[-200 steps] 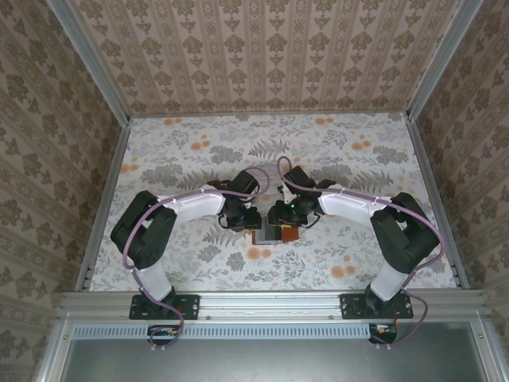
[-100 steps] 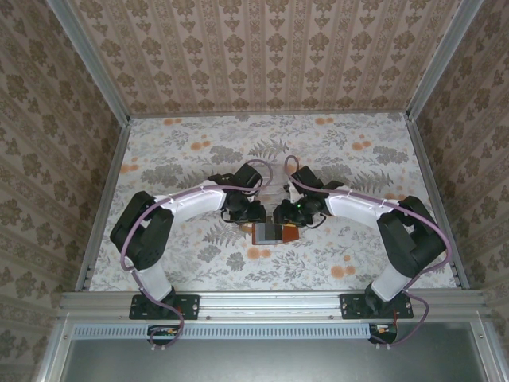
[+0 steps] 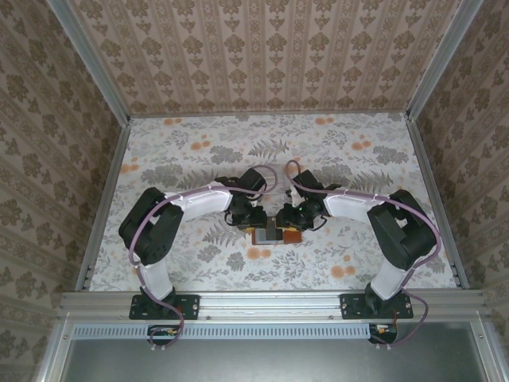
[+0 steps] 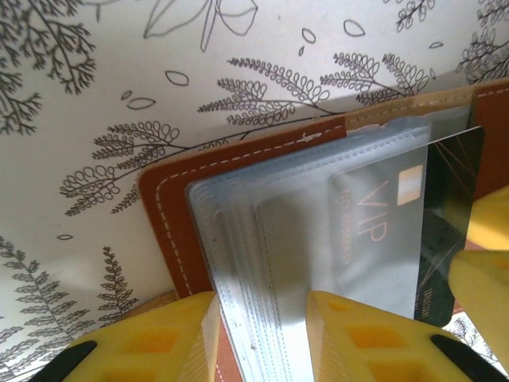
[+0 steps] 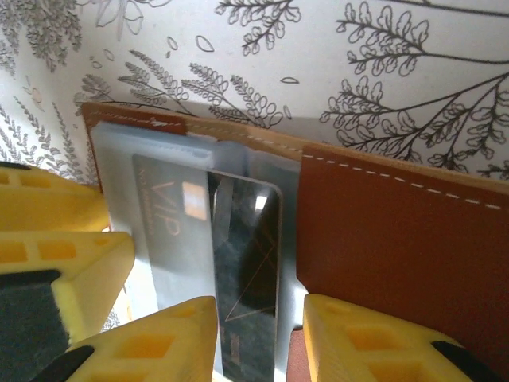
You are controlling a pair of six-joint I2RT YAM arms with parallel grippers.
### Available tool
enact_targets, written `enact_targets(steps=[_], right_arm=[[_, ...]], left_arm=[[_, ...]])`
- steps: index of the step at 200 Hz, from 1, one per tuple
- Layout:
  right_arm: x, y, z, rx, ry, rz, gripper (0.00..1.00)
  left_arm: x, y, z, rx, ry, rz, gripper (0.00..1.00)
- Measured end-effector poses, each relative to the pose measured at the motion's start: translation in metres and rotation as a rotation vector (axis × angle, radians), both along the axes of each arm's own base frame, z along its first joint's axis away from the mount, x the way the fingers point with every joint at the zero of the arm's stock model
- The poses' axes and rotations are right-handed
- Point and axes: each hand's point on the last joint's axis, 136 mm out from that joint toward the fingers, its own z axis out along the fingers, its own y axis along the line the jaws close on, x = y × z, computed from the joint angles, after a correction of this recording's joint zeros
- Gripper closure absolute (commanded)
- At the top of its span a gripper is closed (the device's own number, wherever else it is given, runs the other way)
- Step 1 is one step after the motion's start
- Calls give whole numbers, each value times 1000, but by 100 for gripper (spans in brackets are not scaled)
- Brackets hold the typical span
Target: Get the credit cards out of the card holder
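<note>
The card holder (image 3: 291, 236) lies open on the table's middle, brown leather rim (image 4: 163, 215) around clear plastic sleeves (image 4: 262, 239). A dark credit card (image 5: 246, 270) marked VIP sticks partway out of a sleeve towards the brown flap (image 5: 382, 231); its dark end (image 4: 449, 207) is in the left wrist view too. My left gripper (image 4: 261, 318) is open, yellow fingers (image 4: 175, 334) astride the sleeves' edge. My right gripper (image 5: 258, 318) is open around the card's free end, with a gap to the right finger (image 5: 358, 334). Both grippers (image 3: 258, 220) (image 3: 282, 220) meet over the holder.
The floral tablecloth (image 3: 191, 159) stretches out on every side of the holder. Metal rails (image 3: 107, 199) and patterned walls bound the table at left, right and back. Each arm's elbow stands out towards its own side of the table.
Both arms have stayed nearly in place over the holder. The right jaws have narrowed a little around the card. The holder has stayed where it was.
</note>
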Motion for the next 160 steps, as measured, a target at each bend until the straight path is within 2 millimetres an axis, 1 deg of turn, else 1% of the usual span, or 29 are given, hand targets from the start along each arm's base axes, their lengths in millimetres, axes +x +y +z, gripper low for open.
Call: enact_targets(steps=[61, 92, 112, 128, 160], right_arm=[[1, 2, -1, 91, 8, -4, 66], [0, 4, 0, 160, 15, -7, 71], [-1, 9, 3, 202, 19, -2, 73], [-1, 13, 7, 231, 14, 7, 77], [1, 15, 10, 253, 13, 5, 81]], left_arm=[[-3, 5, -4, 23, 11, -10, 67], [-3, 5, -4, 26, 11, -13, 68], [-3, 5, -5, 27, 12, -12, 68], [-3, 5, -5, 27, 12, -13, 68], [-3, 5, -5, 28, 12, -13, 68]])
